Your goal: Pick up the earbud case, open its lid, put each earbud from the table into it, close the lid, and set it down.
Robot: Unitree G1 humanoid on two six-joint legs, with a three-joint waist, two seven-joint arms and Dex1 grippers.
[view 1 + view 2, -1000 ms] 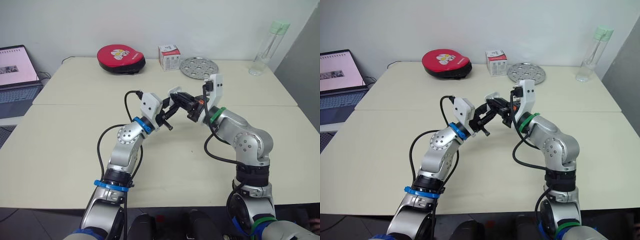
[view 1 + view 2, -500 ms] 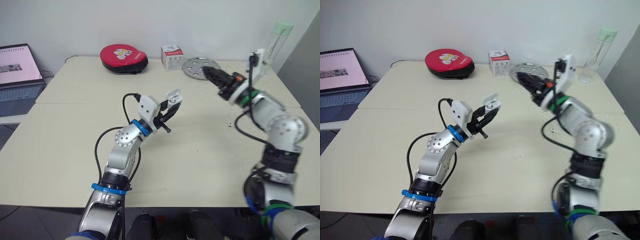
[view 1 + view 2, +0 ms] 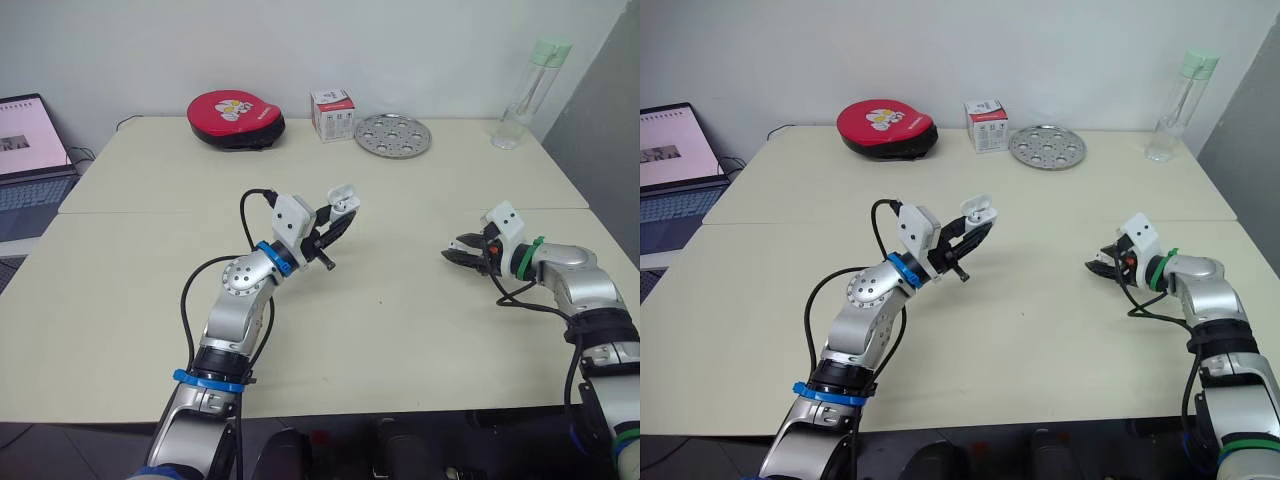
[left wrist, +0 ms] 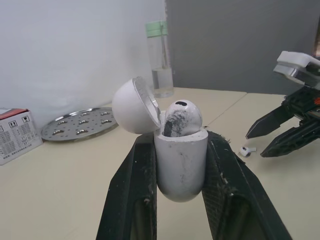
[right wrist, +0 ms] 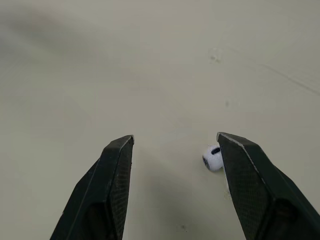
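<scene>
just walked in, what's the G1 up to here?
It is loading earbuds into their case. The left gripper holds the earbud case upright above the table, lid flipped open, with one earbud already seated inside. The right gripper is open and low over the table, with the second earbud lying between its fingers, close to one of them, not yet grasped.
</scene>
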